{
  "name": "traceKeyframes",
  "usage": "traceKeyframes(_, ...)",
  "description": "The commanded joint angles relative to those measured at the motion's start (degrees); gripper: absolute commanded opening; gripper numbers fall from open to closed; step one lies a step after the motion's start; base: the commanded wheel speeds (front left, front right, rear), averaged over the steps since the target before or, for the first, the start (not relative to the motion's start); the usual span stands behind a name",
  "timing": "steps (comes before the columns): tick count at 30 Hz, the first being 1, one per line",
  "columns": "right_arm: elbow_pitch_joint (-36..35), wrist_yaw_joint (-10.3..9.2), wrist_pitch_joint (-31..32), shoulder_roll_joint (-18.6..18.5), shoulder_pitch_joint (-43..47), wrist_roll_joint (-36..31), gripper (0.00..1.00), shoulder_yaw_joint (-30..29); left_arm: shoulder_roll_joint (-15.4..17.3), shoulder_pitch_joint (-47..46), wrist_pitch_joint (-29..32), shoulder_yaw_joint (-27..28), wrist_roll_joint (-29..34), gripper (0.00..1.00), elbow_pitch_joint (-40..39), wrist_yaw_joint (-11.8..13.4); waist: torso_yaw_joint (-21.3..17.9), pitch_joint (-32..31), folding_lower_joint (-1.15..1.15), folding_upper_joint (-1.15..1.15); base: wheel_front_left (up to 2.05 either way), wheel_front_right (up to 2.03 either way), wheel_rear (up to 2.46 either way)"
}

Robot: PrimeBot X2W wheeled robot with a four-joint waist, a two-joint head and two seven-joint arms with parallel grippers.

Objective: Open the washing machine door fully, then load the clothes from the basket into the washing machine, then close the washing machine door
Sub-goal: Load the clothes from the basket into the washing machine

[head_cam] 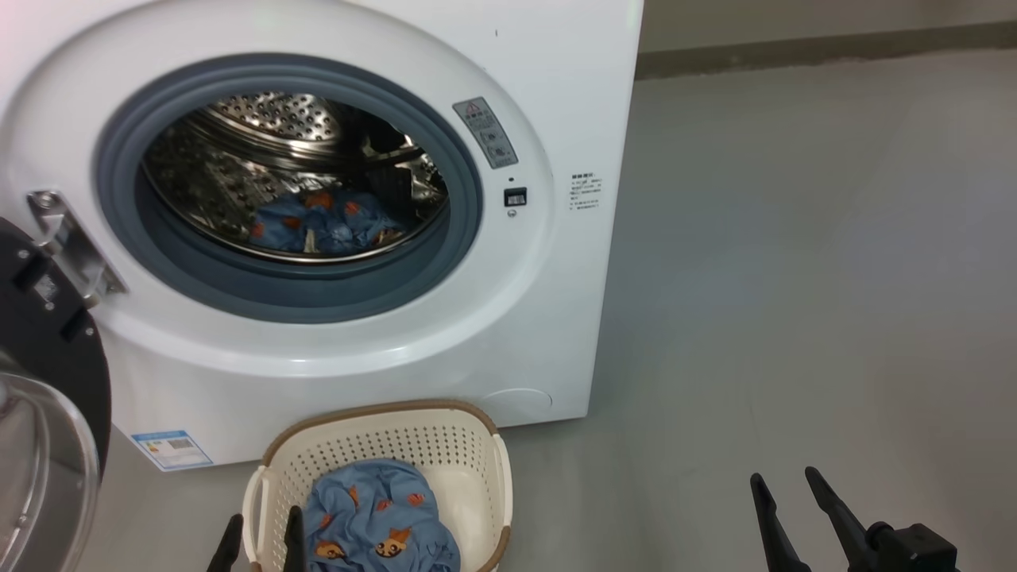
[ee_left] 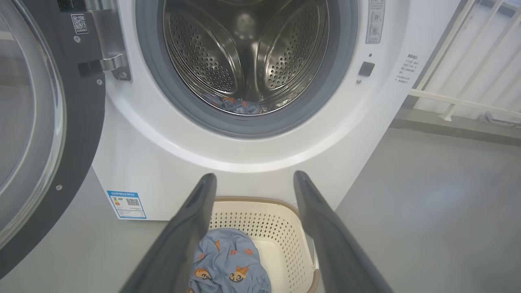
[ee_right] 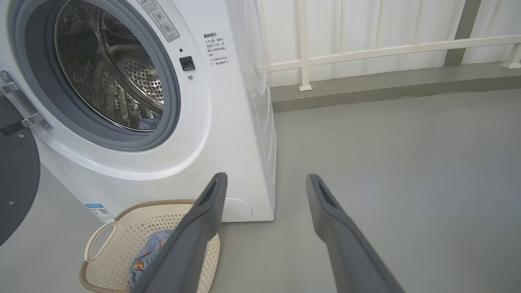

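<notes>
Loading looked to be the step in hand: the washing machine (head_cam: 508, 334) stood with its washing machine door (head_cam: 56, 342) swung wide off its left side. One bundle of the clothes (head_cam: 318, 226) lay low in the machine's steel drum (head_cam: 270, 119), and a second bundle (head_cam: 373, 516) sat in the basket (head_cam: 469, 445) on the floor (head_cam: 794, 278) just in front of the machine. The left fingers (head_cam: 295, 540), spread wide and empty, hung at the basket's left edge, in front of the machine. The right fingers (head_cam: 834, 508), equally wide and empty, hung over bare floor off the machine's front right corner. To do this well, the left fingers probably needed to drop into the middle of the second bundle and close on a thick fold rather than a loose hem, so the whole piece would lift clear of the rim. It should then be carried past the grey gasket (head_cam: 302, 302) and deep into the drum, leaving nothing trailing where the door would pinch it. Counted: one machine, one door, one basket, two bundles of blue cloth, one blue label (head_cam: 171, 449), two pairs of fingers.
</notes>
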Motion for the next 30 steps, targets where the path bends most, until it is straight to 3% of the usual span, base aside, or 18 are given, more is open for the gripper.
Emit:
traceKeyframes(1,-1.6,0.09,-0.3,-0.4,-2.2,-0.2,1.0,1.7,0.4,-2.7,-0.4,1.6,-0.2,1.0,-0.6,0.2,-0.9,1.3,0.0,0.0,0.0,0.0,0.0)
traceKeyframes(23,-2.8,0.09,-0.3,0.9,-11.9,0.5,1.0,4.1,1.2,-19.3,-0.4,0.5,1.6,1.0,18.9,-2.8,-6.2,18.6,0.0,0.0,0.0,0.0,0.0)
traceKeyframes(30,-3.3,0.09,-0.3,0.9,-15.2,2.5,1.0,5.9,2.6,-28.2,0.5,-0.4,0.8,1.0,31.0,-3.0,-8.0,24.4,0.0,0.0,0.0,0.0,0.0)
